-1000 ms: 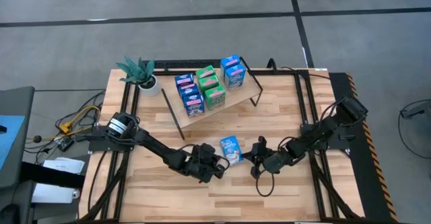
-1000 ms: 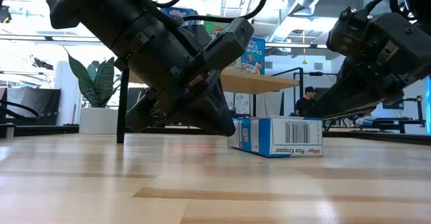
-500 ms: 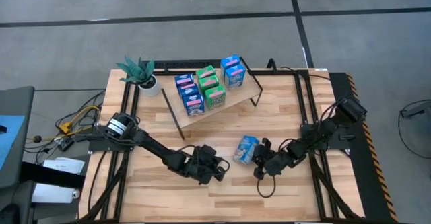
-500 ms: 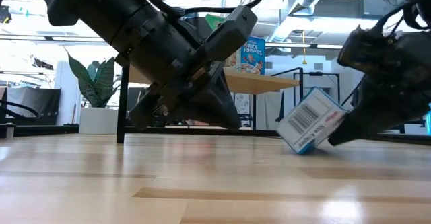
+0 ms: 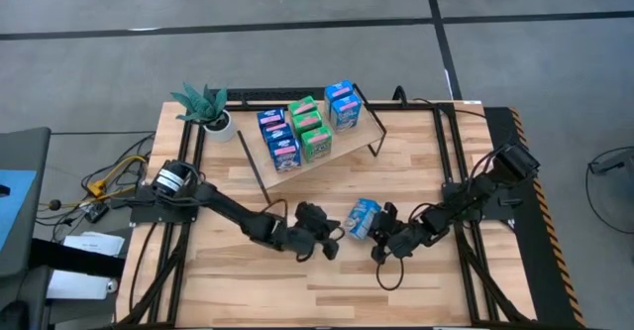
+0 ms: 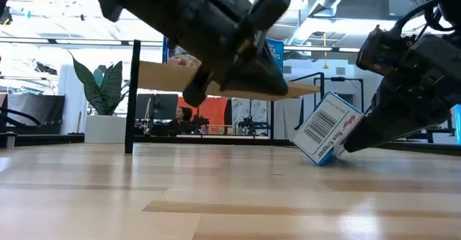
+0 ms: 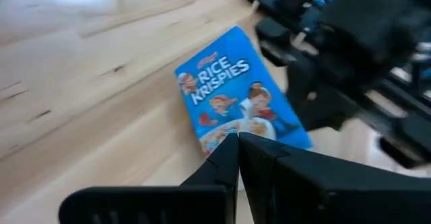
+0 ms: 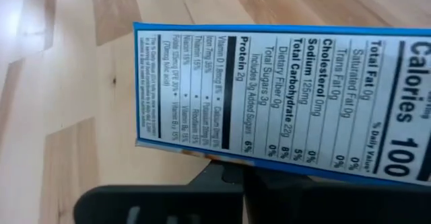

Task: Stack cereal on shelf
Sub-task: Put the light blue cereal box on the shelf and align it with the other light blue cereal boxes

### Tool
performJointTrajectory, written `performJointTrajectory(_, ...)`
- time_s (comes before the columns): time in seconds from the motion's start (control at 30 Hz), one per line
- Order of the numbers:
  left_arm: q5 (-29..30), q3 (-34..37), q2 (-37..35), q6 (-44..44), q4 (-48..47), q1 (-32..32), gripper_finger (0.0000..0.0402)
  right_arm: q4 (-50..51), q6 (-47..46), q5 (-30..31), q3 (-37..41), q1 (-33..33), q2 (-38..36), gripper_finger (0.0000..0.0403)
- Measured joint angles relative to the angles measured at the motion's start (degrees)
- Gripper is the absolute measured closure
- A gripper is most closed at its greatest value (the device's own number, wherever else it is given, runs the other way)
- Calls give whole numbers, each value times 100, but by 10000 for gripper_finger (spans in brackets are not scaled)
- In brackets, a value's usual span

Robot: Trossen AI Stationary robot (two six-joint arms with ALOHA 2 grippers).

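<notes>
A blue cereal box (image 5: 364, 219) stands tilted on the table between my grippers; its Rice Krispies front shows in the left wrist view (image 7: 236, 103). My right gripper (image 5: 380, 234) is shut, low at the box's right side. My left gripper (image 5: 335, 246) is shut and hovers above the table just left of the box, apart from it in the low view (image 6: 284, 92). The shelf (image 5: 355, 138), a tilted wooden board on black rod legs, stands at the far middle. It carries several blue (image 5: 278, 137) and green (image 5: 310, 130) boxes. My right gripper's shut fingers (image 8: 222, 177) lie beneath the box's raised right side, at the edge below the nutrition panel (image 8: 269, 160). They come low from the table's right. The box leans tilted on them, with its lower left edge (image 6: 315, 159) on the table.
A potted plant (image 5: 206, 107) stands at the far left beside the shelf. A black shelf leg (image 5: 254, 167) reaches down toward the table's middle. Bare tabletop (image 5: 297, 290) lies toward the near edge.
The blue box lay flat on the table. It has been dragged toward the right edge and tipped up, its right side raised on my right gripper and its left edge still down. My left gripper has risen and moved right, toward the box.
</notes>
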State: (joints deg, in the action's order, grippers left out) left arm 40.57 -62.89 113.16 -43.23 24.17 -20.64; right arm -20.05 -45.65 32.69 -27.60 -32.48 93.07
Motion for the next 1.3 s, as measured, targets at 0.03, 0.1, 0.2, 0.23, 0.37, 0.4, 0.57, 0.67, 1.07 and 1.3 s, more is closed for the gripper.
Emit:
performJointTrajectory(0.03, -47, 0, 12, 1, -40, 52, 401, 7, 12, 0, -27, -1, -1, 392)
performJointTrajectory(0.1, -99, 31, 37, 5, -133, 156, 401, -17, 84, -22, -89, -1, -3, 391)
performJointTrajectory(0.2, -199, 44, 45, 4, -133, 294, 401, -6, 112, -110, -143, -1, -3, 391)
performJointTrajectory(0.23, -264, 42, 45, 19, -116, 327, 401, -7, 112, -111, -158, -1, -3, 391)
performJointTrajectory(0.37, -392, 42, 45, 117, -117, 393, 402, -4, 109, -149, -176, -1, -3, 390)
performJointTrajectory(0.4, -398, 42, 45, 117, -115, 393, 401, -8, 107, -167, -176, -1, -3, 390)
performJointTrajectory(0.57, -545, 42, 45, 74, -197, 390, 401, 11, 112, -286, -183, 1, -178, 388)
performJointTrajectory(0.67, -568, 42, 45, 77, -244, 387, 401, 61, 287, -287, -178, 22, -354, 384)
performJointTrajectory(1.07, -580, 44, 45, 7, -517, 387, 401, 796, 761, -314, -178, 303, -1230, 380)
performJointTrajectory(1.3, -705, 42, 45, 1, -668, 384, 401, 2679, 1492, -1591, -181, 449, -2865, 299)
